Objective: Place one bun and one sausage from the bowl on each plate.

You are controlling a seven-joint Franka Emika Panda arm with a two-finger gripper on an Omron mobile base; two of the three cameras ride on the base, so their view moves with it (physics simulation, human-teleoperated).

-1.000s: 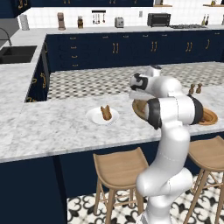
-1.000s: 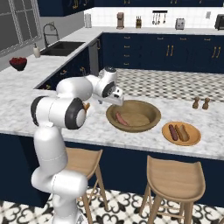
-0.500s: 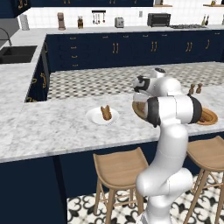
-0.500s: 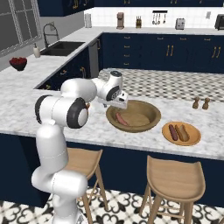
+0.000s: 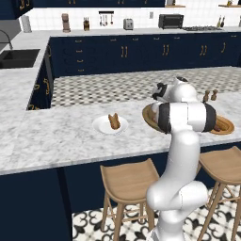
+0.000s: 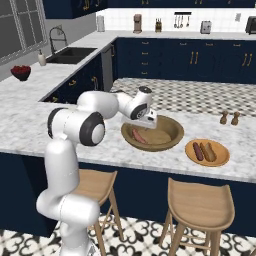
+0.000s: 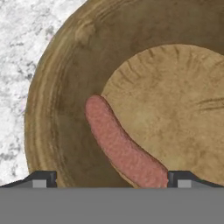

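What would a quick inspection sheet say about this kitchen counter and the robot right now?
Surface: white marble counter, with stools below it.
Job's things: brown wooden bowl holds one sausage; white plate carries one brown piece of food, too small to name; tan wooden plate carries two pieces side by side.
Clutter: two small shakers behind the tan plate.
Grippers: gripper open, over the bowl, fingertips either side of the sausage's near end.
Cables: nothing seen.
Surroundings: navy cabinets, sink, a black bowl of red fruit on the left counter.
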